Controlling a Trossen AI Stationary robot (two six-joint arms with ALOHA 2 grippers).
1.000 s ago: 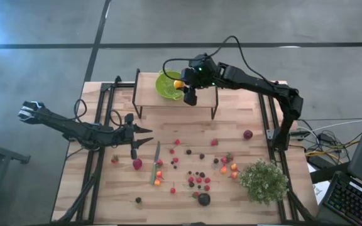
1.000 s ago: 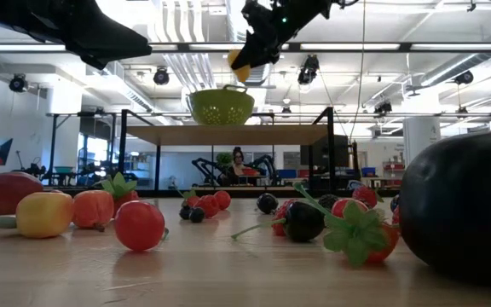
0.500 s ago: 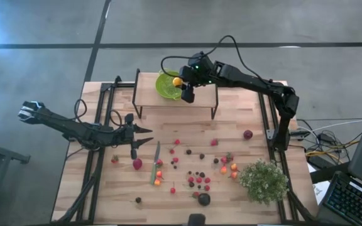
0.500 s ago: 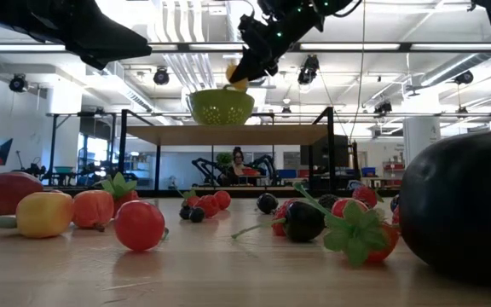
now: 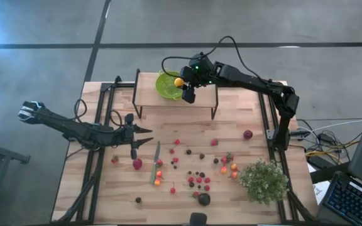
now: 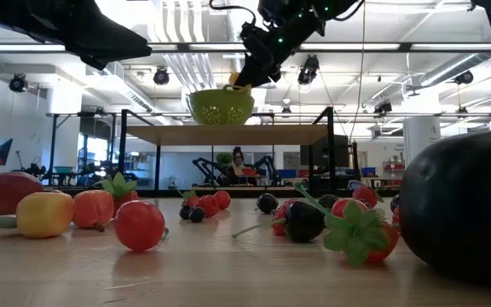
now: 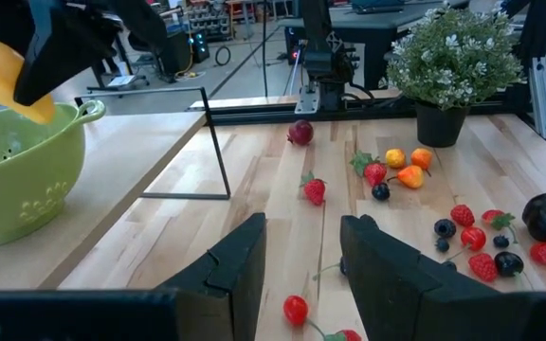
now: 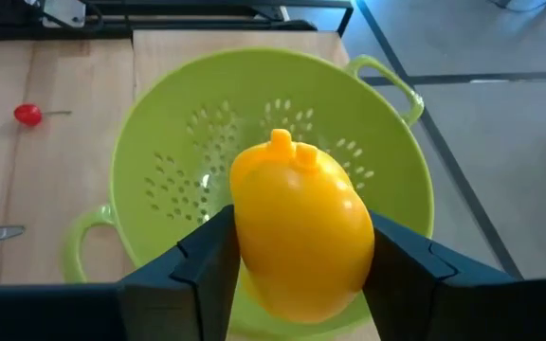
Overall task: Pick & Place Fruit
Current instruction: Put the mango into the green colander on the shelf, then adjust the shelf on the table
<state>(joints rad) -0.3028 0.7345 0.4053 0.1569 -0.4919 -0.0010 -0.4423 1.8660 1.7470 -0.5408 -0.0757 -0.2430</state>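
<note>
A: Since a second ago your right end effector (image 8: 297,260) has shifted from the colander's edge to right over its bowl, and it is lower. Left arm hasn't budged.

B: Grip state?

A: Right is clamped on the yellow fruit (image 8: 300,227), one finger on each side. The fruit hangs just above the green colander (image 5: 165,85), which sits on the raised shelf (image 5: 200,99) at the back of the surface (image 5: 187,125).

B: Left?

A: Left end effector (image 5: 144,136) hovers over the surface's left part, fingers parted, holding nothing.

B: Rest of the fruit?

A: Scattered across the front half: red berries (image 5: 199,180), dark ones, some orange pieces (image 5: 234,167), and the big dark round one (image 5: 203,199) near the front edge. A knife (image 5: 155,162) lies among them, a potted plant (image 5: 262,180) at front right.
</note>
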